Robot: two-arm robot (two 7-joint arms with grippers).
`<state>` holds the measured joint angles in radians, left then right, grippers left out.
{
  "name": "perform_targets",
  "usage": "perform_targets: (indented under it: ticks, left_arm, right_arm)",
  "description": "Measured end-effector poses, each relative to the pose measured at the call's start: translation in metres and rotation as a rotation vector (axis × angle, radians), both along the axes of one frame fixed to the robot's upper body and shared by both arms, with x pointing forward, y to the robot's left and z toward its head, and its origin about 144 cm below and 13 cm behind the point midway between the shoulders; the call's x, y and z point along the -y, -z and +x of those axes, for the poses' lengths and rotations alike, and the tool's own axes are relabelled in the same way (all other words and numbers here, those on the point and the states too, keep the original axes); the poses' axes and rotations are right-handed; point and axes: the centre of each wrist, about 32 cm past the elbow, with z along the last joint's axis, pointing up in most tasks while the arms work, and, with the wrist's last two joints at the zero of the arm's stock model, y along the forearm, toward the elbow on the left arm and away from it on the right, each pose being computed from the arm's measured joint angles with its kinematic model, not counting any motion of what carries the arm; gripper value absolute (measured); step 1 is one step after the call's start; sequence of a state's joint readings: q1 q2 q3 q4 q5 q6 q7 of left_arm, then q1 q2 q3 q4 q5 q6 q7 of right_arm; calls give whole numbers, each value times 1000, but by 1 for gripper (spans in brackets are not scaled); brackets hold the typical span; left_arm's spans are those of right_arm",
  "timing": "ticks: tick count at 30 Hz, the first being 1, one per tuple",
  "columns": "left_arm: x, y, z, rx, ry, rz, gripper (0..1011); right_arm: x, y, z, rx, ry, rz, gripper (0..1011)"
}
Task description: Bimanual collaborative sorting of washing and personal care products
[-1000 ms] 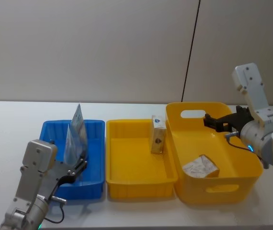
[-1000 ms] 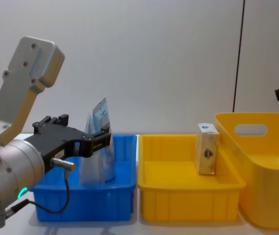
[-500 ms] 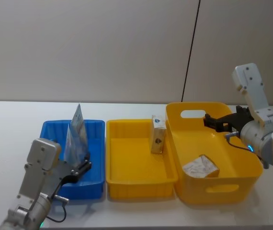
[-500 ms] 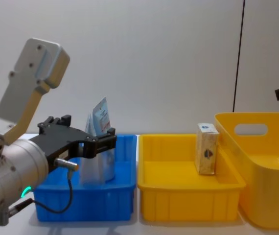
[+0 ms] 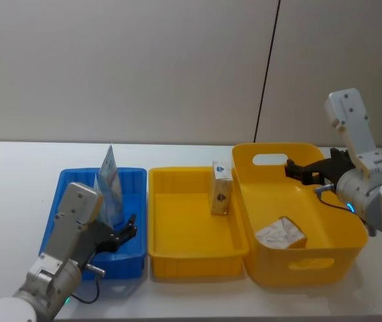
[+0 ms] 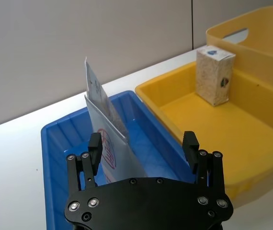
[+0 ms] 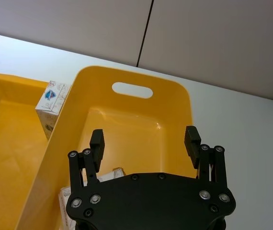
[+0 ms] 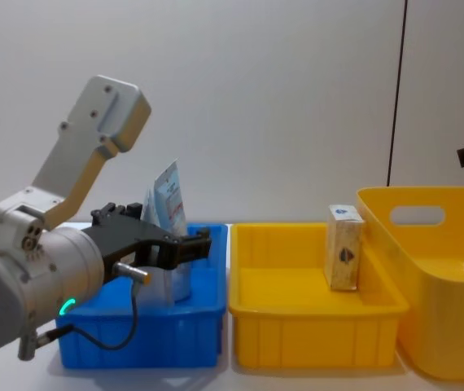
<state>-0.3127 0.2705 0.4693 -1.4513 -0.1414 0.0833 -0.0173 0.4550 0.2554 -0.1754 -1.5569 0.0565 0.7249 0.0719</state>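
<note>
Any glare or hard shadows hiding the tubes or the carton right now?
Head view: light is even, no glare on the tubes or carton. Right wrist view: one small glint on the basket's inner wall. Chest view: the left hand partly covers the tubes.

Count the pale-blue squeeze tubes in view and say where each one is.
2. Both stand in the blue bin: the front tube nearest the left gripper, the rear tube just behind it. More may lie hidden.
</note>
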Motion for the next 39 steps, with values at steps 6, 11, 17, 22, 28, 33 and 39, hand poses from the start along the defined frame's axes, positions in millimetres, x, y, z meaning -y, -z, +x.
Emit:
perform_targets:
  ticks: [6, 11, 17, 22, 28, 33, 39]
  left_arm:
    - [2, 0, 7, -19, -34, 46, 1001]
    - [3, 1, 11, -29, -87, 96, 1001]
    - [3, 2, 13, -34, -142, 140, 1001]
    - [3, 4, 16, -34, -169, 164, 1001]
    - [2, 5, 19, -29, -166, 162, 1001]
    - [1, 6, 21, -21, -143, 141, 1001]
    - [2, 8, 22, -15, -115, 112, 1002]
  right_arm:
    - [0, 0, 0, 0, 0, 0, 1004]
    - [0, 0, 0, 0, 0, 0, 1004]
    - [0, 0, 0, 0, 0, 0, 1003]
    - [0, 0, 0, 0, 0, 0, 1004]
    - [0, 0, 0, 0, 0, 0, 1004]
    - [0, 0, 0, 0, 0, 0, 1004]
    - [0, 0, 0, 0, 0, 0, 1004]
